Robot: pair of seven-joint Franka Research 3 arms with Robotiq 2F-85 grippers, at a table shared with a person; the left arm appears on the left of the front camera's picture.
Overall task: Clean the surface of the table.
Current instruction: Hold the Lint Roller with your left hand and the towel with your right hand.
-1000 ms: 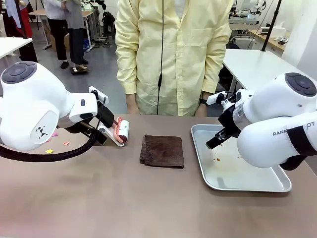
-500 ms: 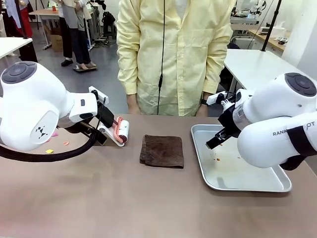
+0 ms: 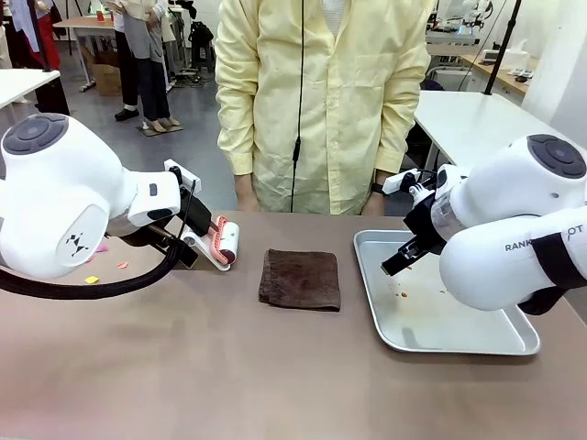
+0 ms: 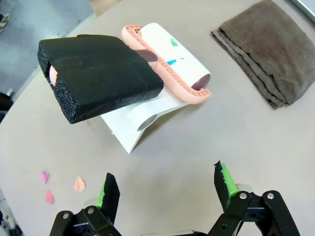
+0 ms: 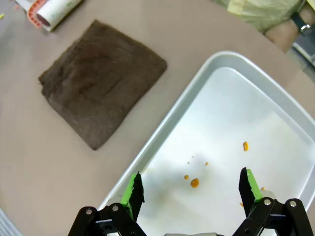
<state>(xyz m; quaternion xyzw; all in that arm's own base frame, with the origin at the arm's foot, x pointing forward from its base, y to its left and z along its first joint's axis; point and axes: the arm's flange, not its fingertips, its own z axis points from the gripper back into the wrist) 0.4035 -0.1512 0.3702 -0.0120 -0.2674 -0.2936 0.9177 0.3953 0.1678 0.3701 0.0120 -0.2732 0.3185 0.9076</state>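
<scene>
The brown-taupe table [image 3: 183, 367] carries a folded dark brown cloth [image 3: 300, 279] at its middle. A lint roller [image 3: 225, 243] with a black foam handle [image 4: 101, 73] and a pink frame lies on a white stand left of the cloth. Several small pink, orange and yellow scraps [image 4: 78, 183] dot the table's left part [image 3: 92, 280]. My left gripper [image 4: 165, 184] hangs open just short of the roller, holding nothing. My right gripper [image 5: 191, 187] stands open above the near-left part of the metal tray [image 5: 275, 113], over orange crumbs [image 5: 195, 183].
The silver tray [image 3: 459, 344] sits at the right of the table. A person in a yellow coat [image 3: 321, 101] stands at the far edge with hands down by the table. White-topped tables stand behind at left and right.
</scene>
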